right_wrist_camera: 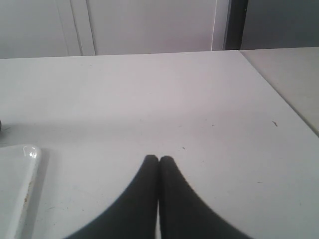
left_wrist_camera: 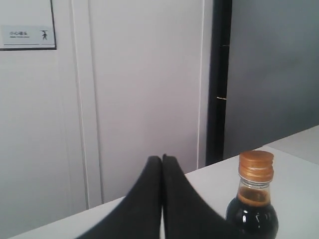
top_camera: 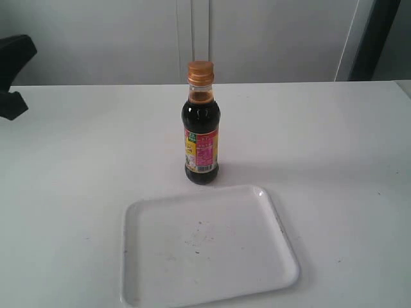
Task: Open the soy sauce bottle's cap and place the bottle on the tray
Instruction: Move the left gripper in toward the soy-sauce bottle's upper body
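The soy sauce bottle (top_camera: 201,141) stands upright on the white table, just behind the tray (top_camera: 141,221). Its orange-gold cap (top_camera: 200,72) is down, closed. In the left wrist view the bottle (left_wrist_camera: 252,214) and its cap (left_wrist_camera: 256,166) show beside my left gripper (left_wrist_camera: 162,158), which is shut, holds nothing and stays apart from the bottle. My right gripper (right_wrist_camera: 159,159) is shut and holds nothing over bare table, with a corner of the tray (right_wrist_camera: 22,169) off to one side. The white tray lies flat with only small dark specks on it.
A black arm part (top_camera: 13,74) sits at the far left edge of the exterior view. White wall panels and a dark door frame (top_camera: 376,38) stand behind the table. The table's right edge (right_wrist_camera: 279,94) shows in the right wrist view.
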Available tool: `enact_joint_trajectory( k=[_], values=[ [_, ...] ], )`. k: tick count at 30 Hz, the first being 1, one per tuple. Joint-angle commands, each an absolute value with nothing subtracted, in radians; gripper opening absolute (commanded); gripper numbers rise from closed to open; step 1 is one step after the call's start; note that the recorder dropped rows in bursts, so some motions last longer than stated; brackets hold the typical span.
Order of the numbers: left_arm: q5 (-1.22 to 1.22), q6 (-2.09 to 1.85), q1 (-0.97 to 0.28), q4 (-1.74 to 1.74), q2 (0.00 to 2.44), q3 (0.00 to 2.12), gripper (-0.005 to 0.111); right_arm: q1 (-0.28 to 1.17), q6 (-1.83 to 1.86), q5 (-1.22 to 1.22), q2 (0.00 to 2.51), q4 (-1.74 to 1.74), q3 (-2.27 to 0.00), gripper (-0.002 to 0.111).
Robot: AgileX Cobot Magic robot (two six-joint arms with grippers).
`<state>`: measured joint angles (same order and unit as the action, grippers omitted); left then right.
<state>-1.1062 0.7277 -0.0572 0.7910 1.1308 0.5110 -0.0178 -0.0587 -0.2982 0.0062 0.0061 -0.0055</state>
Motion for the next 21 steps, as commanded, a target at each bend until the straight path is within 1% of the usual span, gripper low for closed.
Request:
enact_joint_trajectory(
  k=[1,7,19,20,21],
  values=[
    [-1.214,0.747,-0.063,0.835,1.209,0.553,0.0,-0.02,-0.06,-0.289,0.0,0.006,0.0,0.0],
    [-1.221,0.767,-0.074,0.874,1.306,0.607,0.0,-0.02,-0.06,-0.289,0.0,0.006,0.0,0.0],
    [-1.221,0.763,-0.218,0.913,1.457,0.767,0.0,-0.02,-0.06,-0.289,0.0,0.006,0.0,0.0],
    [-1.221,0.763,-0.223,0.913,1.466,0.779,0.002,-0.02,-0.06,-0.289,0.0,0.006,0.0,0.0],
    [-1.221,0.765,-0.232,0.915,1.475,0.789,0.006,-0.02,-0.06,-0.289,0.0,0.006,0.0,0.0]
  ],
)
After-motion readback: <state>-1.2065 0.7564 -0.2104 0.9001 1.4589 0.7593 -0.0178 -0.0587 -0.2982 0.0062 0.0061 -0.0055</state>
